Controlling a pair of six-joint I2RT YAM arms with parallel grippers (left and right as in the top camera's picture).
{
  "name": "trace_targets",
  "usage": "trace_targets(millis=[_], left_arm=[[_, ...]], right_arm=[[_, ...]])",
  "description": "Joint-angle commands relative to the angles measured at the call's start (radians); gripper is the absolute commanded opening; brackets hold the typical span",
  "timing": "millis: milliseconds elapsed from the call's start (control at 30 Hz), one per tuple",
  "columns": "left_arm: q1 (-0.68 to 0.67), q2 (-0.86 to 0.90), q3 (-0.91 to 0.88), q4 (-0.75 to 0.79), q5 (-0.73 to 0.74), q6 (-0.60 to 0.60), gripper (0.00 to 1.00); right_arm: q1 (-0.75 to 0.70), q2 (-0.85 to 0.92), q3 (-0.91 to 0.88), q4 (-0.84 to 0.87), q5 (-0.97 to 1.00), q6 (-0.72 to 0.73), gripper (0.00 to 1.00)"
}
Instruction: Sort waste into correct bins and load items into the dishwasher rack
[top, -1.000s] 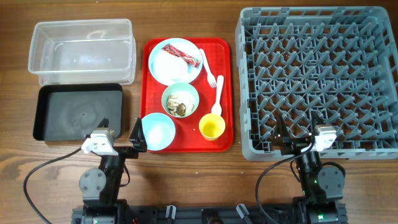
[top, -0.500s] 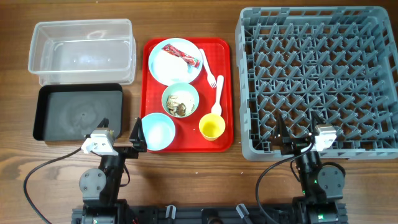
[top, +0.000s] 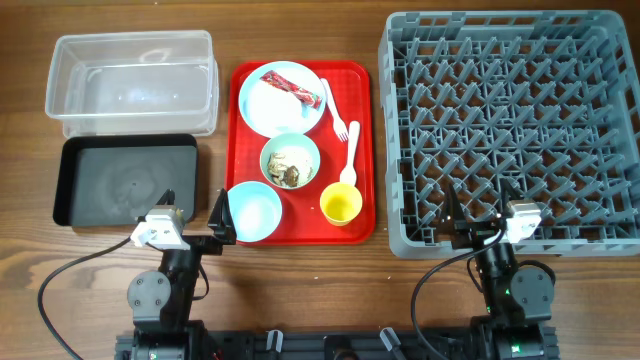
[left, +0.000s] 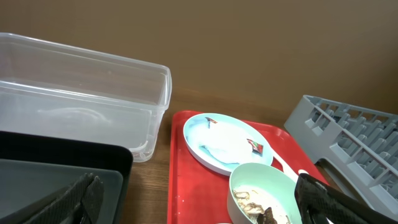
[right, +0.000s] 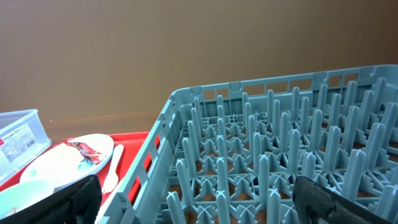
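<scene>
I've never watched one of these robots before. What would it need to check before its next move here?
1. Grippers free: left gripper and right gripper are both open, holding nothing. Ok.
2. Bins ready: clear tub and black tray hold nothing. Ok.
3. Reach: the wrapper lies on top of the blue plate, uncovered. Ok.
4. Loading space: the rack has no dishes among its pegs. Ok.
5. Dish ready: the green bowl has scraps inside. Not ok.
6. Which bin takes which waste: the label on the clear tub is not readable. Cannot tell.
</scene>
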Motion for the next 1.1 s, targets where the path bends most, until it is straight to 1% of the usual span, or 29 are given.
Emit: trace_targets(millis=[0, 400, 500, 567, 667, 800, 867, 933, 1067], left_arm=[[-0.003, -0.002, -0.005, -0.005, -0.01, 0.002, 1.0], [-0.003, -0.002, -0.005, 0.008, -0.001, 0.002, 1.0], [-0.003, -0.002, -0.004, 0.045, 0.016, 0.005, 1.0], [-0.003, 0.0, 0.005, 0.064, 0.04, 0.006, 1.0], [-0.003, 0.017, 0.048, 0.055, 0.064, 0.006, 1.0], [-0.003, 0.101, 0.148, 0.036, 0.101, 0.037, 1.0], [-0.003, 0.183, 0.226, 0.016, 0.135, 0.059, 1.0], [-0.003, 0.302, 0.339, -0.032, 0.156, 0.059, 1.0], [-0.006, 0.538, 0.566, -0.164, 0.159, 0.071, 1.0]], right_arm=[[-0.004, -0.007, -0.001, 0.003, -0.01, 0.006, 1.0], [-0.004, 0.003, -0.001, 0.01, -0.036, 0.007, 1.0], [-0.004, 0.003, 0.003, 0.058, -0.058, 0.003, 1.0], [-0.004, 0.006, 0.023, 0.08, -0.087, 0.002, 1.0], [-0.004, 0.033, 0.084, 0.081, -0.14, -0.051, 1.0], [-0.004, 0.144, 0.203, 0.069, -0.161, -0.075, 1.0], [-0.004, 0.232, 0.282, 0.055, -0.18, -0.076, 1.0], [-0.004, 0.344, 0.37, 0.046, -0.218, -0.074, 0.99], [-0.004, 0.513, 0.504, 0.027, -0.247, -0.071, 1.0]])
